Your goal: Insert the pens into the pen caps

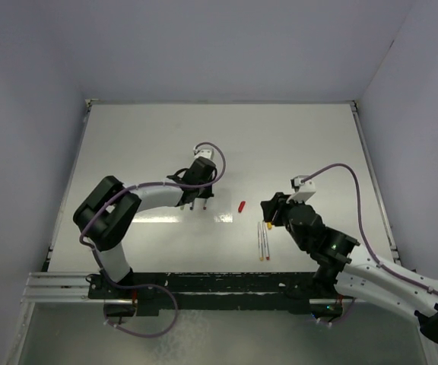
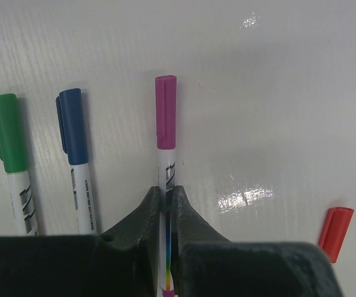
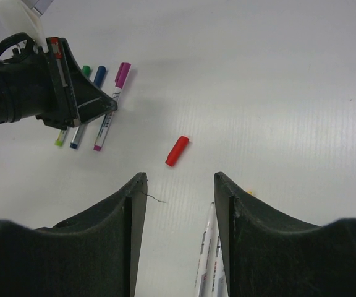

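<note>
The right gripper (image 3: pixel 180 178) hung spread and empty above two bare pens (image 3: pixel 206 253) lying near-to-far; the red cap (image 3: pixel 178 151) lay slanted just ahead, nearer this arm; farther off, the left gripper (image 2: pixel 167 195) pinched the magenta-capped pen (image 2: pixel 165 117) by its barrel.

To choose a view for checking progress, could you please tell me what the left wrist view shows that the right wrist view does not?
Only left wrist: a close look at the left gripper shut on the barrel of the magenta pen.
Only right wrist: the open right gripper and two uncapped pens lying near it.
Both: the capped magenta pen, green pen and blue pen, and the loose red cap.
</note>
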Robot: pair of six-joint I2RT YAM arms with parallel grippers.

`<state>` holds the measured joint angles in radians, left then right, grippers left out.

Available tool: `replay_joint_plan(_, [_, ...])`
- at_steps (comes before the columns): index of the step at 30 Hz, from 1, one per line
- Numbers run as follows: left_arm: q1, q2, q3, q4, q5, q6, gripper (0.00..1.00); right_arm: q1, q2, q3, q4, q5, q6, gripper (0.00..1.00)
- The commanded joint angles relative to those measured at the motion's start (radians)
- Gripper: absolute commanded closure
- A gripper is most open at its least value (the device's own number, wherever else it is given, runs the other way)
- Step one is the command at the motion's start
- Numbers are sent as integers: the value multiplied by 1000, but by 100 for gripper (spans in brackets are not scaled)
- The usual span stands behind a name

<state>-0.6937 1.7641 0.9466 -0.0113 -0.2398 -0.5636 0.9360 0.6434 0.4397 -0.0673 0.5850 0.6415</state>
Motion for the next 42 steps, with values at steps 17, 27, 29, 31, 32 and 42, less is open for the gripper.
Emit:
replay_joint_plan(17, [7,-3,56,-60,-75,-50,73,2,2,-20,47,12,13,50])
replay_joint_plan(27, [6,-149,70,-71,-32,3,68,1,22,22,-75,71,45,53])
replay_joint_plan(29, [4,-187,60,-66,-12,8,67,1,46,49,-169,89,77,57])
replay_joint_plan(31, [-2,-228,46,-57,9,12,66,1,72,69,-245,98,99,62])
replay_joint_plan(32, [-7,-247,40,-50,17,14,66,1,85,78,-276,104,108,64])
replay_joint_plan(42, [-92,-400,-67,-18,56,-11,64,1,129,40,-378,-18,192,70])
